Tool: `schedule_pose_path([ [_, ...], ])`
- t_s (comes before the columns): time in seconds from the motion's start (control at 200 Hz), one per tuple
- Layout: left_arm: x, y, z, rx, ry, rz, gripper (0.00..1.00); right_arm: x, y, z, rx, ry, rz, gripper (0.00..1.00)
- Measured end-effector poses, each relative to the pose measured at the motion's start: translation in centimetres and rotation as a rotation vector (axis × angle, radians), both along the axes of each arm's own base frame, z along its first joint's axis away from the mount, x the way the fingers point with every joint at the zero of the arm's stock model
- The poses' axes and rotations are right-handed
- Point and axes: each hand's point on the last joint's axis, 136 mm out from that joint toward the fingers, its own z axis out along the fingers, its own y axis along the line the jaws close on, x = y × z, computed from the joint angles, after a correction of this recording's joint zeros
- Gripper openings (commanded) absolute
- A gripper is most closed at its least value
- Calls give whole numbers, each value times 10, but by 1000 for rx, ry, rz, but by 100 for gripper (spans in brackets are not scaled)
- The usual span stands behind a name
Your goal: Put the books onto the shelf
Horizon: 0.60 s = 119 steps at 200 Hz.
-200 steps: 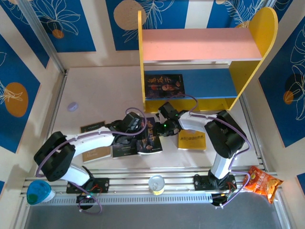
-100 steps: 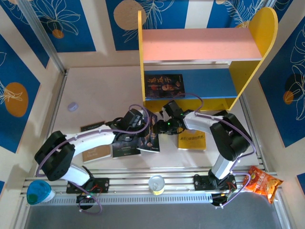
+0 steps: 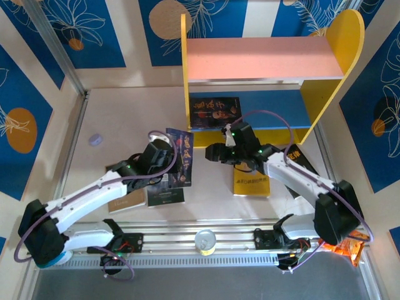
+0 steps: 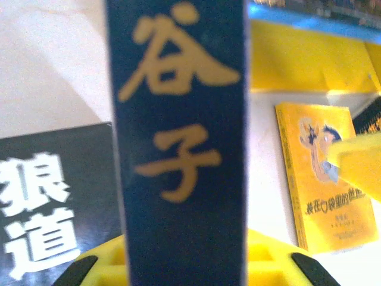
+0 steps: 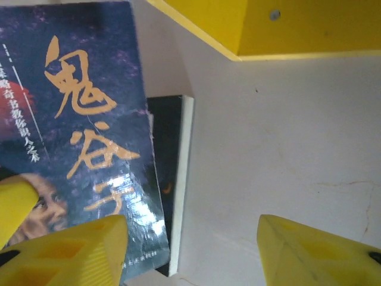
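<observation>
Left tool (image 3: 167,157): clamped tight on the dark book (image 3: 181,156), now hoisted upright off the desk (image 3: 125,125).
Right tool (image 3: 212,152): jaws parted, has let go, backed away.

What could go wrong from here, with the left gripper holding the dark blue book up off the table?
1. The left gripper pinches the thin dark blue book near one edge, so it may sag or slip out.
2. The right gripper hangs open between that book and the shelf; the arms could collide.
3. A portrait-cover book occupies the lower tier's left end and could get knocked.
</observation>
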Motion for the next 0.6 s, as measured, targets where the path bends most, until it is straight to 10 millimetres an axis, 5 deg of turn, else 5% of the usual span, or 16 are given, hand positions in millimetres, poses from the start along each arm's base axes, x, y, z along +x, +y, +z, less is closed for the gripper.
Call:
schedule_pose_path([
  [0.21,3,29,39,-79,-111,154,0,-15,2,14,165,-28,-105,70],
  [0.595,23,56,96,-228,-350,350,0,-24,54,53,399,-87,-116,86],
])
